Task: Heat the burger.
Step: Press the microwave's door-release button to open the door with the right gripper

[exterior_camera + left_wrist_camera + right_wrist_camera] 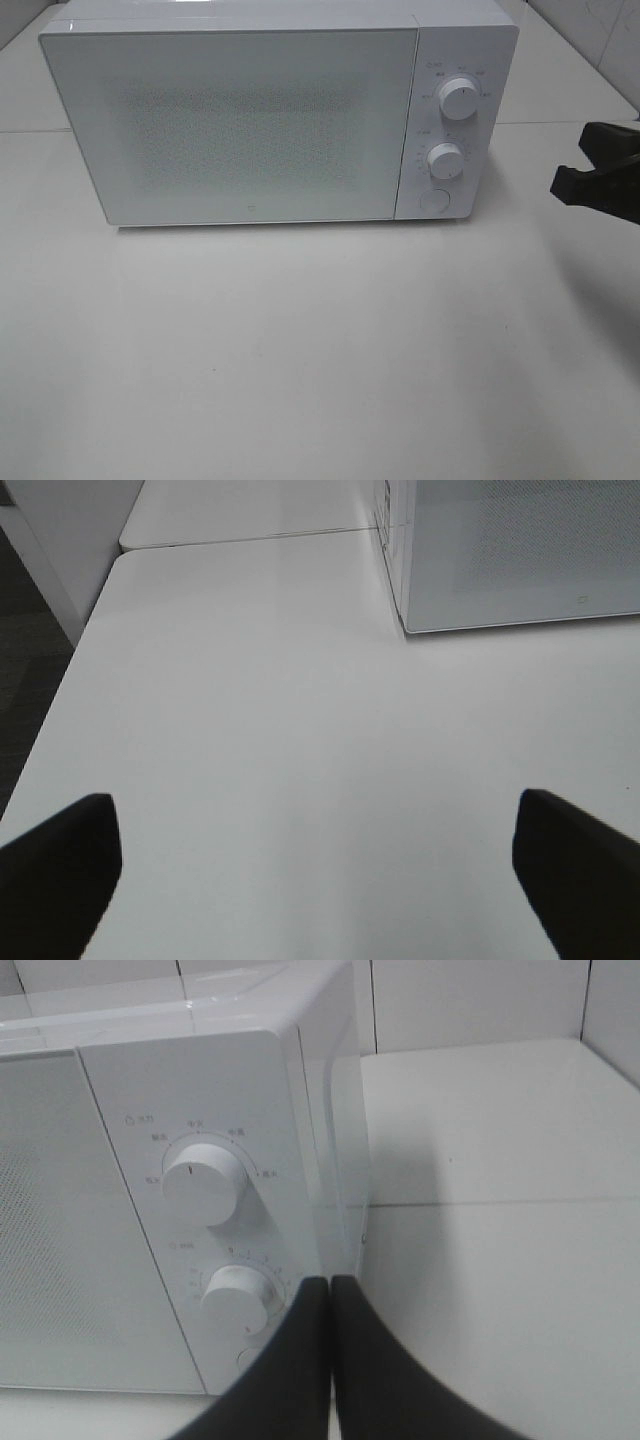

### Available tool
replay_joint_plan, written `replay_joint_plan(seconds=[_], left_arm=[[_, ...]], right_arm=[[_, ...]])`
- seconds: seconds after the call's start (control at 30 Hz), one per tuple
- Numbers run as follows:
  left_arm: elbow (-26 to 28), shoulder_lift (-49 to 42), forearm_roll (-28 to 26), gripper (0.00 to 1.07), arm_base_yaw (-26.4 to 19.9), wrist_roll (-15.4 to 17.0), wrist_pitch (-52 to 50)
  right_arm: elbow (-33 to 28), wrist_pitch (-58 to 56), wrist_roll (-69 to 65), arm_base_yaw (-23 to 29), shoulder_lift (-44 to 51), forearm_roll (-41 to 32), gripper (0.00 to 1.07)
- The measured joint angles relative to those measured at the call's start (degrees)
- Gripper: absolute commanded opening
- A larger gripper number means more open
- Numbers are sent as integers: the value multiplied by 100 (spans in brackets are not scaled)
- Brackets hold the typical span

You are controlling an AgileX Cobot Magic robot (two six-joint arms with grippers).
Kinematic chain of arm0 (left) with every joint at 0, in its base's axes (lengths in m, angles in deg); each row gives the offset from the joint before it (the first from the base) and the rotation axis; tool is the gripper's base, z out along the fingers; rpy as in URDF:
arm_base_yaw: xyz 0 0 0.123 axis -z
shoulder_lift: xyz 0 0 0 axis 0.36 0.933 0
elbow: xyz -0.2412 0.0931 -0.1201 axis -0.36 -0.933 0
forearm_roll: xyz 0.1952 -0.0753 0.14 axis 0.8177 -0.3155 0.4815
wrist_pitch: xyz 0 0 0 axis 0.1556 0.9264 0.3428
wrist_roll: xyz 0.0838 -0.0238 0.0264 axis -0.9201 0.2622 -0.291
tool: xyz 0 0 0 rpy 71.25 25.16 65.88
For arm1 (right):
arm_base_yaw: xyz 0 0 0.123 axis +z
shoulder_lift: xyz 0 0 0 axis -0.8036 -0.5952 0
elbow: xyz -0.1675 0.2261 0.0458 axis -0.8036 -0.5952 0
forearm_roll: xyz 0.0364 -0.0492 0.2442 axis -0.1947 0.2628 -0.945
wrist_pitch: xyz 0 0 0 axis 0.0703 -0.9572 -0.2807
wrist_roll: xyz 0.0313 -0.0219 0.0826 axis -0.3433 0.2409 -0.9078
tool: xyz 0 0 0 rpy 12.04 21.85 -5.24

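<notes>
The burger is out of view in every frame. A white microwave (250,120) stands at the back of the table with its door shut. In the right wrist view my right gripper (330,1282) is shut with nothing between its fingers. Its tips hang just in front of the microwave's control panel, just right of the lower dial (240,1300). From the high camera the right gripper (600,170) shows as a dark shape at the right edge. My left gripper (315,810) is open and empty over bare table, with the microwave's corner (520,550) ahead of it.
The control panel carries an upper dial (459,100), a lower dial (445,160) and a round button (434,200). The white table (300,350) spreads in front of the microwave. Its left edge (60,690) drops to a dark floor. Tiled walls rise behind.
</notes>
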Motion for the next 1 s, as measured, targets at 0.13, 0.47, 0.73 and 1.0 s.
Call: replay_joint_plan(seconds=[0.13, 0.47, 0.73, 1.0], left_arm=[[0, 0, 0, 101, 0, 0, 0], [0, 0, 0, 101, 0, 0, 0], [0, 0, 0, 101, 0, 0, 0], [0, 0, 0, 101, 0, 0, 0]], right_arm=[[6, 97, -1553, 0, -464, 132, 0], [-6, 814, -4927, 573, -1467, 17, 0], [286, 1060, -5942, 1243, -2263, -802, 0], [957, 980, -6572, 1513, -2888, -1243, 0]])
